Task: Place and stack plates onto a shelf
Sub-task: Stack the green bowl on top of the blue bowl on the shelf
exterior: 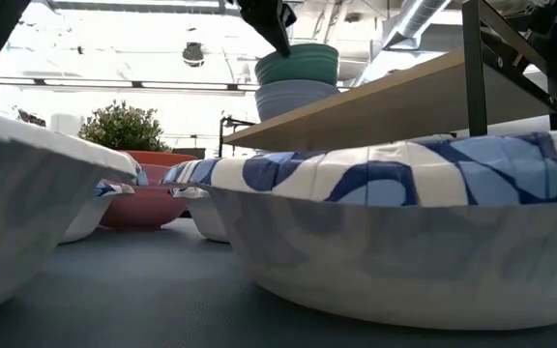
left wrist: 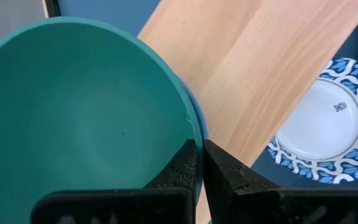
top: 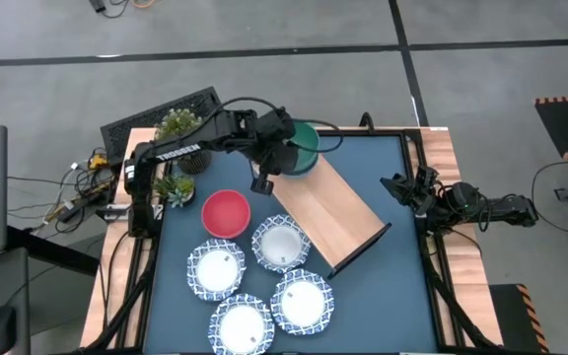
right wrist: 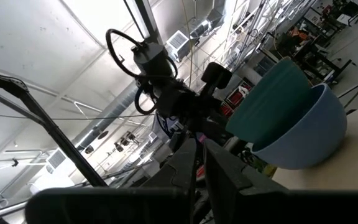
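Note:
Four blue-rimmed white plates (top: 281,244) (top: 215,268) (top: 302,301) (top: 242,325) lie flat on the blue table, just left of and nearer than the wooden shelf (top: 328,212). My left gripper (top: 282,163) is at the shelf's far end, shut on a green bowl (left wrist: 79,112). This bowl sits nested in a pale blue bowl (right wrist: 303,137) on the board. One plate (left wrist: 319,121) shows beside the shelf in the left wrist view. My right gripper (top: 402,187) waits at the table's right edge, slightly open and empty. My left gripper holds the green bowl by its rim (left wrist: 193,127), one finger inside the bowl and one outside. The fingers come from above, slanting down (exterior: 280,41). The bowl sits tilted inside the pale blue bowl (exterior: 293,97) on the shelf.
A red bowl (top: 226,213) stands on the table left of the shelf, beyond the plates. Potted plants (top: 177,126) stand at the far left corner. Most of the shelf board (left wrist: 260,68) is bare. Open table lies right of the shelf.

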Motion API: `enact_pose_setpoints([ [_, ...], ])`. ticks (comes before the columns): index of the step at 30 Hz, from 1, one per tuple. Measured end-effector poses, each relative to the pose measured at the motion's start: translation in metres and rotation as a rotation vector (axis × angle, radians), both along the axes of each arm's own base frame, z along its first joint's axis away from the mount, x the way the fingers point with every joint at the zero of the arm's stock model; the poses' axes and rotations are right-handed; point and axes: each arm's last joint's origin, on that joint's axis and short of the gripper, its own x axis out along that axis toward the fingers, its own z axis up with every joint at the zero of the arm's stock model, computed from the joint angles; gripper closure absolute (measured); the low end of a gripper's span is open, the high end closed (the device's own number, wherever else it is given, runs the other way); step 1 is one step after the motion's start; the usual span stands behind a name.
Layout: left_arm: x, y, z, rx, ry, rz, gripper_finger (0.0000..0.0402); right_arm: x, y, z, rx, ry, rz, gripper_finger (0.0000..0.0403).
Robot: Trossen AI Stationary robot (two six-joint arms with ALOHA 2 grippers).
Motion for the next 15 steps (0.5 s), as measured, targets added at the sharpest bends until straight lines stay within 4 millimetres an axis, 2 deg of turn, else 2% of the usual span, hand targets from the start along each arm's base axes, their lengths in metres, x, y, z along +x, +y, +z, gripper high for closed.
enact_pose_setpoints([
  [8,-0.0004,0.0027,0.0002,-0.005,-0.005,-0.021,0.0395,0.0000,0.0000,0.0000,-0.002,0.001,-0.001,0.0345],
  [15,0.0079,0.0076,-0.0087,0.005,0.006,-0.011,0.0331,0.0000,0.0000,0.0000,-0.002,0.000,0.000,0.0345],
])
